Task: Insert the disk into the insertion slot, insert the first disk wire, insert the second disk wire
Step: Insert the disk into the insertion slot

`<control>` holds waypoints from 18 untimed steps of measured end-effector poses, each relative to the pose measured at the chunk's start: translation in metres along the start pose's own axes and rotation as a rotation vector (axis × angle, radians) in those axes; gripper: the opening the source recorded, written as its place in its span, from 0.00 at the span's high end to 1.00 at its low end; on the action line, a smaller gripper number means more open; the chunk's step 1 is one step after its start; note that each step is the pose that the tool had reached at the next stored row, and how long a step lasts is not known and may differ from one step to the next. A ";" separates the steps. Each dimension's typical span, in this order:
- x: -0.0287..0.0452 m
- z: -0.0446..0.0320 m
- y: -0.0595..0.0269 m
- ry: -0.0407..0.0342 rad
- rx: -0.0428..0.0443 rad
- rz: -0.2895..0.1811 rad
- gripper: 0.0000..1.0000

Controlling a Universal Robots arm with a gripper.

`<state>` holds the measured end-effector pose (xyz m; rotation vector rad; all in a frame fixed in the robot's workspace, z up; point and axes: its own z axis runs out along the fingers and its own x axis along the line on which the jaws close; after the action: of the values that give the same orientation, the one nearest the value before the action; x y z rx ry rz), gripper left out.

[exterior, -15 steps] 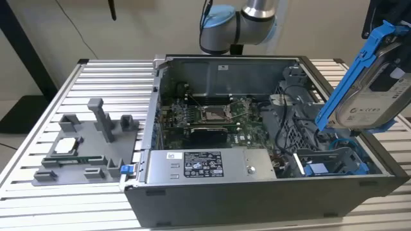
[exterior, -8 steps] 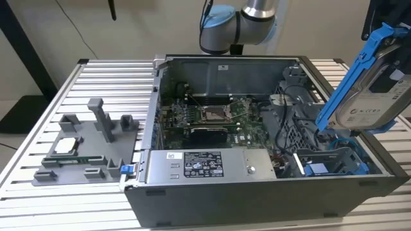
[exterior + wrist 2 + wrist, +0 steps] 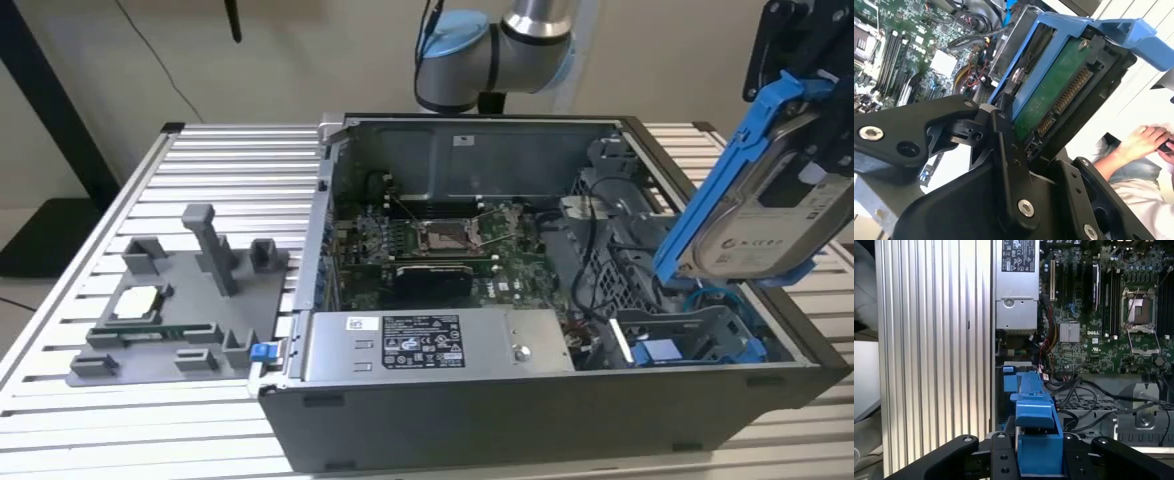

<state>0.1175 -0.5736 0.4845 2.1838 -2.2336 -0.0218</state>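
pincer (image 3: 1038, 447) clamps disk (image 3: 781, 215) | insertion slot (image 3: 707, 325) apparently below, partly hidden

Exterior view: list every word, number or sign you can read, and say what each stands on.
Nothing can be quoted; all print is too small or blurred.
On the disk: white label, unreadable.
On the power supply: large label, unreadable.
On the power supply: small sticker, unreadable.
On the case, back wall: white tag, unreadable.
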 end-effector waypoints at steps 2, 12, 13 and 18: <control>0.0000 0.0032 -0.0001 0.0001 0.0006 0.000 1.00; 0.0000 0.0204 -0.0005 0.0001 0.0031 0.000 1.00; 0.0000 0.0222 -0.0005 -0.0001 0.0032 0.000 1.00; 0.0001 0.0290 -0.0007 0.0001 0.0033 -0.001 1.00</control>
<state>0.1175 -0.5738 0.4555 2.1861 -2.2346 -0.0179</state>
